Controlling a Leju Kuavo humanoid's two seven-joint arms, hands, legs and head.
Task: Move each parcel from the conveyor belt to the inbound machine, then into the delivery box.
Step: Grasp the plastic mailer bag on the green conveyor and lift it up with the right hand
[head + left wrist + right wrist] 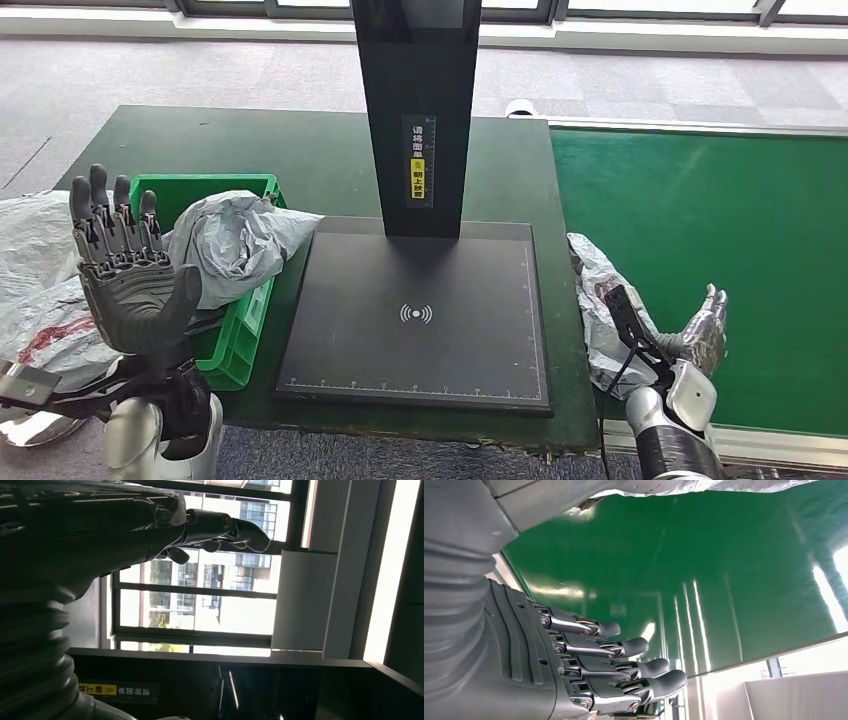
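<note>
Closest in the head view, bottom left: left hand point(128, 272) raised upright, palm toward the camera, fingers point(97, 198) straight and pointing up, thumb out to the side. Holding nothing; hand is open. Left wrist view shows the same hand point(220, 530) stretched out against bright windows point(200, 610), fingers lightly bent, nothing in them.

Bottom right: right hand point(705, 330) low over the near edge of the green conveyor belt point(720, 220), palm turned inward toward a crumpled grey parcel point(600, 310). Fingers extended, apart, not closed on anything. Right wrist view confirms it: fingers point(624, 650) stretched side by side over the green belt point(704, 570), nothing between them; the thumb side lies up against the grey parcel wrap point(664, 486) at the frame edge. Whether hand and parcel touch, cannot tell.

That parcel lies at the belt's near-left corner, just beside the inbound machine's black scan plate point(415, 315), not on it. Black post point(415, 110) rises from the plate's far side, with a yellow label.

Green delivery box point(235, 330) sits left of the plate, a second grey parcel point(235, 240) bulging out of it over the rim toward the plate. More grey bags point(30, 290) lie piled at the far left, behind the left hand.
</note>
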